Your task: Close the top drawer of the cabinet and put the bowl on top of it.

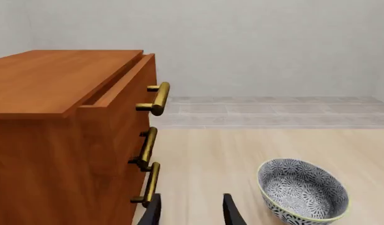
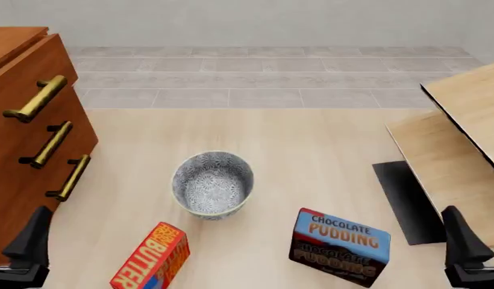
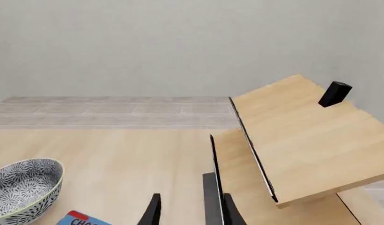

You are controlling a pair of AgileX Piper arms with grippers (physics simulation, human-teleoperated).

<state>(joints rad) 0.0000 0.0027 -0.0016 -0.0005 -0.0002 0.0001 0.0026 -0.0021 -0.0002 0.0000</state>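
1. Pale wood table carries everything, with grey floor tiles and a plain light wall beyond it.
2. Left gripper shows in its wrist view as two dark fingertips with a clear gap between them; it is spread apart and holds nothing. In the front view only part of it shows, at the near edge, just beside the cabinet's lower front.
3. Right gripper also has its two dark fingertips parted around empty air. In the front view it sits at the near edge, well apart from the cabinet, close to the pale light-wood furniture.
4. Bowl stands upright on the table, between the two grippers and a little further out, near the cabinet's drawer fronts but not touching them. It looks empty.
5. Cabinet stands on the left arm's side. Its top drawer is pulled out a little, a dark gap showing behind its front, and its brass handle juts further than the two handles below.
6. Butter box lies nearer the arms than the bowl, on the bowl's cabinet side.
7. Chocolate pudding box stands nearer than the bowl too, on the side away from the cabinet.
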